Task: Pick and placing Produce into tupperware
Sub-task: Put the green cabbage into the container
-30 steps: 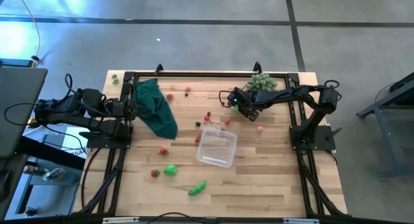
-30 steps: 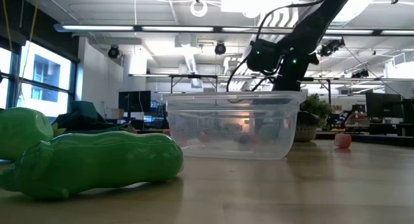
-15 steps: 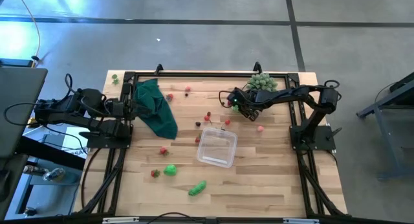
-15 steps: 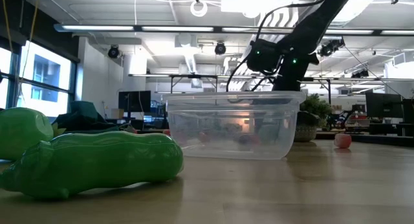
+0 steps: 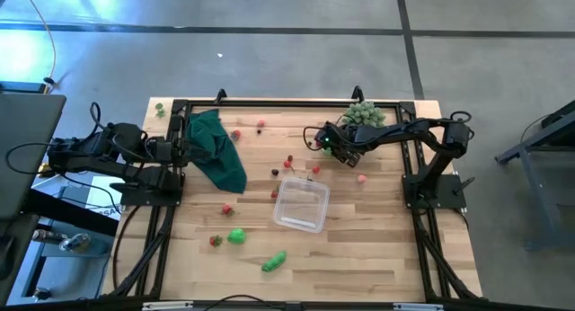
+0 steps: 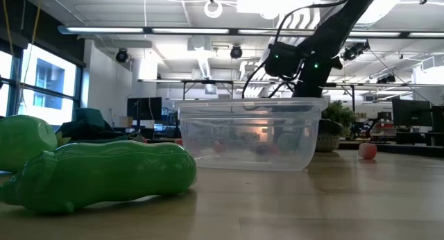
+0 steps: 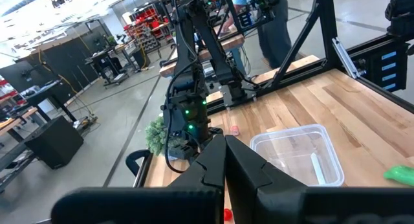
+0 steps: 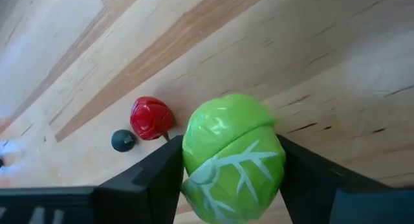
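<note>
My right gripper (image 5: 315,138) is over the table's far part, beyond the clear tupperware (image 5: 301,204), and is shut on a round bright green leafy piece (image 8: 233,156). A red piece (image 8: 152,117) and a small dark berry (image 8: 123,140) lie on the wood just beside it. Other produce lies scattered: red berries (image 5: 288,163), a pink one (image 5: 361,177), and two larger green pieces (image 5: 235,235) (image 5: 274,260) near the front. The tupperware rests flat on its base. My left gripper (image 7: 224,153) is shut and waits at the table's left edge. My right gripper holds the green leafy piece by its two opposite sides (image 8: 194,162), pinched between the two fingers (image 8: 155,179), one on each flank. The fingers come from above, slanting down toward the table. Whether the piece still touches the wood I cannot tell.
A dark green cloth (image 5: 218,149) lies at the far left, by my left arm. A pale green spiky plant (image 5: 364,113) stands at the far edge, next to my right arm. A black frame (image 5: 269,103) runs along the far edge. Bare wood (image 5: 377,248) shows right of the tupperware.
</note>
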Motion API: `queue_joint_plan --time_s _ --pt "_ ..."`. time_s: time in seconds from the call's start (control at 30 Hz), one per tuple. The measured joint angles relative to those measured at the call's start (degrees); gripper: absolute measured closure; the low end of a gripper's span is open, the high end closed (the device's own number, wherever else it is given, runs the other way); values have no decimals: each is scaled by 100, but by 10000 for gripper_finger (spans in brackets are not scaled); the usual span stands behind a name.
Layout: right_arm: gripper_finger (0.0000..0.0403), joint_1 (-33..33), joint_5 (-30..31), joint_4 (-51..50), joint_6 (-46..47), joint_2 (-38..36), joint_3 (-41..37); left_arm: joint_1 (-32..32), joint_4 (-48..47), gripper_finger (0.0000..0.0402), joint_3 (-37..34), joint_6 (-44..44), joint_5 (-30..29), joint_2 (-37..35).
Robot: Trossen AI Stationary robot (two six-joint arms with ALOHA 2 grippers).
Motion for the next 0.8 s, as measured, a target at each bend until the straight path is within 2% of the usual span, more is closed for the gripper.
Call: queue_joint_plan --time_s 0.13,0.33,0.6,0.8 --pt "214 0 0 4 1 0 0 -2 0 401 0 0 0 0" --pt "209 0 2 18 -57 4 0 0 -1 401 0 0 0 0" --pt "207 6 -39 153 -827 -53 -19 -2 -2 401 0 0 0 0" --pt "206 134 499 452 -1422 -444 -15 0 -2 401 0 0 0 0"
